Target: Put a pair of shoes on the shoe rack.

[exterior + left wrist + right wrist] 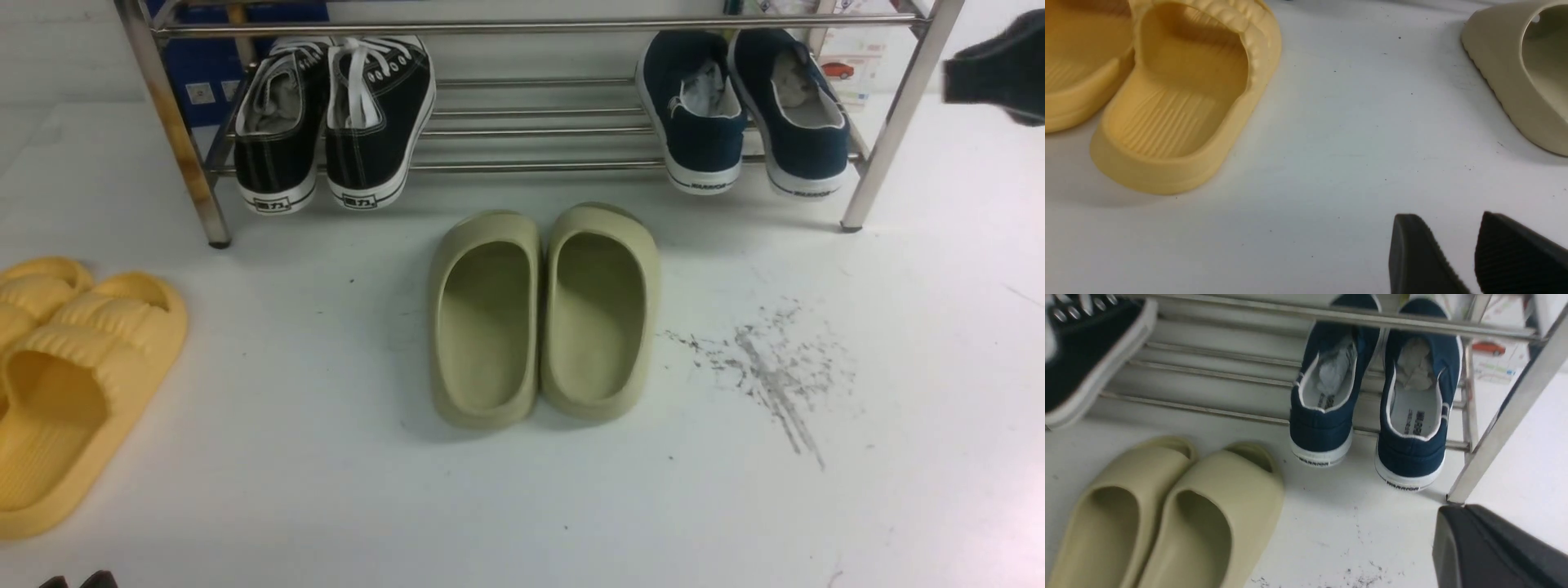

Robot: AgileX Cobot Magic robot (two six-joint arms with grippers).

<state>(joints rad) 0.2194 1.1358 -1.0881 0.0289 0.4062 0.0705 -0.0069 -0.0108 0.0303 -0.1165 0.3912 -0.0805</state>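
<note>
Rack (522, 28) lower shelf: black sneakers (335, 122) fill left end, navy shoes (739, 110) fill right end, bare bars between. Top bar crosses above shelf, low overhead. Green slides (543, 314) at frame centre block floor before open middle. Yellow slides (65, 384) crowd lower left. Floor lower right free, only scuff marks (767, 367).
</note>
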